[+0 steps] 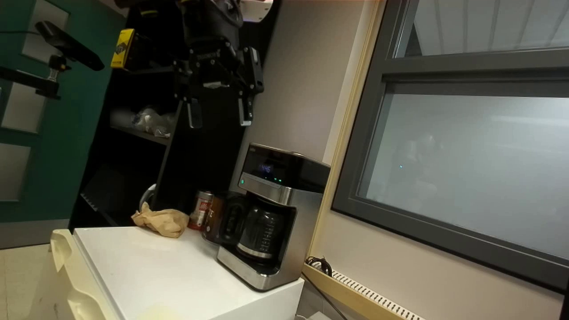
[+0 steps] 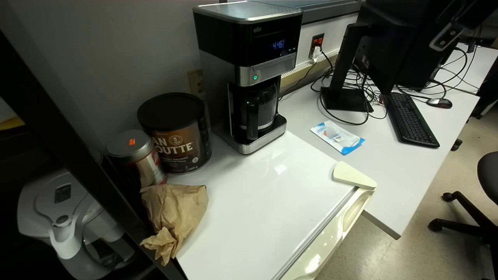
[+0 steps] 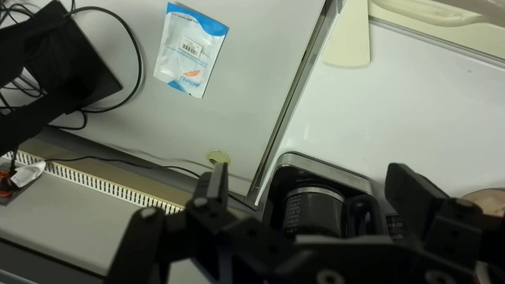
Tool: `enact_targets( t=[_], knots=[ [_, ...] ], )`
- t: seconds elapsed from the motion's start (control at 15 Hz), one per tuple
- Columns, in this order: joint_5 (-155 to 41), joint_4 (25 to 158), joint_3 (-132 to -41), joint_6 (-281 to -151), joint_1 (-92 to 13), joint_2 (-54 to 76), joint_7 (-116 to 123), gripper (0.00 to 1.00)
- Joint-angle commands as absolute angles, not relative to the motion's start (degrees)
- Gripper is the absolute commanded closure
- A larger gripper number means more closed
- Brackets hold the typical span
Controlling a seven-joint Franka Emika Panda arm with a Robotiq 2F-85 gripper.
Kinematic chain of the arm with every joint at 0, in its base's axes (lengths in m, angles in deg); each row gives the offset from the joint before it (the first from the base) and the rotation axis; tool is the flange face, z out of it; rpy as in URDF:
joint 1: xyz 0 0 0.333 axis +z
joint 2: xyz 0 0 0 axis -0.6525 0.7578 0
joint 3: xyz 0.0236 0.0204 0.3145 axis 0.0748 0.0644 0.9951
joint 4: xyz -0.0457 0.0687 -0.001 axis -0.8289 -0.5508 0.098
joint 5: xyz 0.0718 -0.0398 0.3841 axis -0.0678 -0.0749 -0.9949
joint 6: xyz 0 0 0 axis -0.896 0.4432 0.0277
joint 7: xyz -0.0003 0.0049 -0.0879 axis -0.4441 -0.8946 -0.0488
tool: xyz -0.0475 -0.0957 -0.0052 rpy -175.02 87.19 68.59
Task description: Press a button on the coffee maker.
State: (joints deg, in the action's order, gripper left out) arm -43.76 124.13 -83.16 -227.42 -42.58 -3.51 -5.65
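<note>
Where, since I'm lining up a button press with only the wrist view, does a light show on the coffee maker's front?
Observer: In both exterior views, a green light glows on the coffee maker, at the end of the silver band that lies above the carafe handle.
Operator: Is anything else lit up there?
Observer: Yes, the display above that band shows blue digits.
Operator: Am I clear of its top?
Observer: It looks so: in an exterior view the gripper shows higher than the coffee maker's top, with a visible gap between them.
</note>
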Motion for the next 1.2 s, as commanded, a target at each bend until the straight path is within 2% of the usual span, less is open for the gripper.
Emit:
enact_targets(
  t=[0.0, 0.07, 0.13, 0.27, 0.67, 0.87, 1.13],
  knots=[
    [-40.3, 120.4, -83.4, -230.0, -41.5, 0.6, -3.9, 0.0],
    [-39.4, 119.8, -83.5, -230.7, -41.3, 1.4, -3.4, 0.01],
    [-38.7, 119.2, -83.6, -231.3, -41.0, 2.2, -3.2, 0.26],
    [-36.6, 118.0, -83.9, -232.7, -40.5, 3.9, -2.5, 0.32],
    [-29.9, 114.1, -85.4, -236.2, -38.3, 8.6, 0.6, 0.78],
    [-26.0, 111.6, -86.8, -237.1, -36.8, 10.9, 2.9, 0.98],
    [-19.4, 108.1, -88.2, -238.0, -35.1, 14.4, 7.1, 1.0]
  ],
)
